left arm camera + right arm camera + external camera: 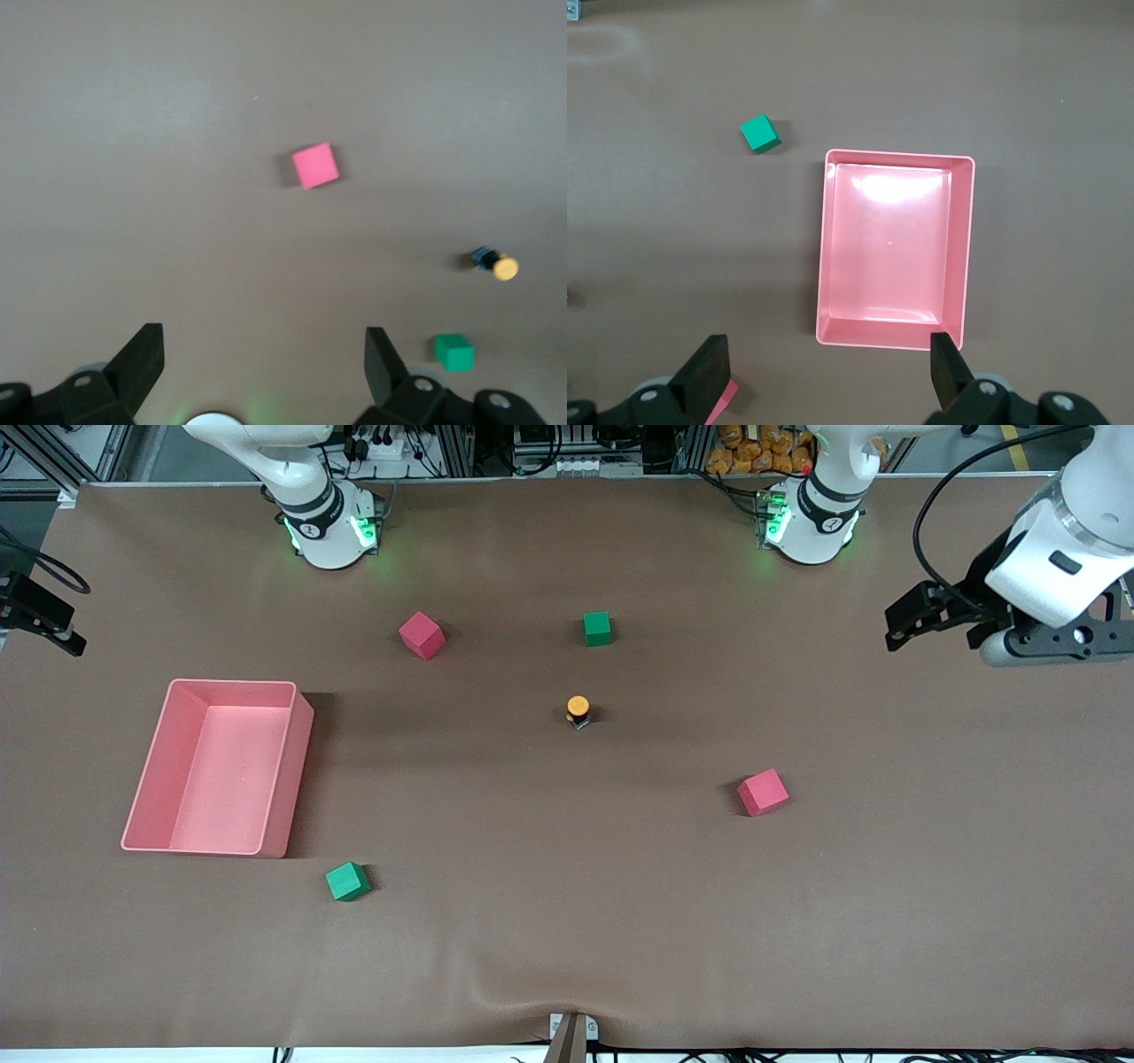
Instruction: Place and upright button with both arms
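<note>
The button [578,709] stands upright on the brown table, orange cap up on its short black body, near the middle. It also shows in the left wrist view [497,264], well away from the fingers. My left gripper [897,627] hangs open and empty in the air over the left arm's end of the table; in its wrist view [263,363] only bare cloth lies between the fingers. My right gripper [830,363] is partly in the front view, at its left edge. It is open and empty, high over the table beside the pink bin [962,257].
The pink bin [297,771] sits toward the right arm's end. Two red cubes [421,635] [763,792] and two green cubes [597,628] [347,881] lie scattered round the button. My right gripper [40,615] juts in at the right arm's end.
</note>
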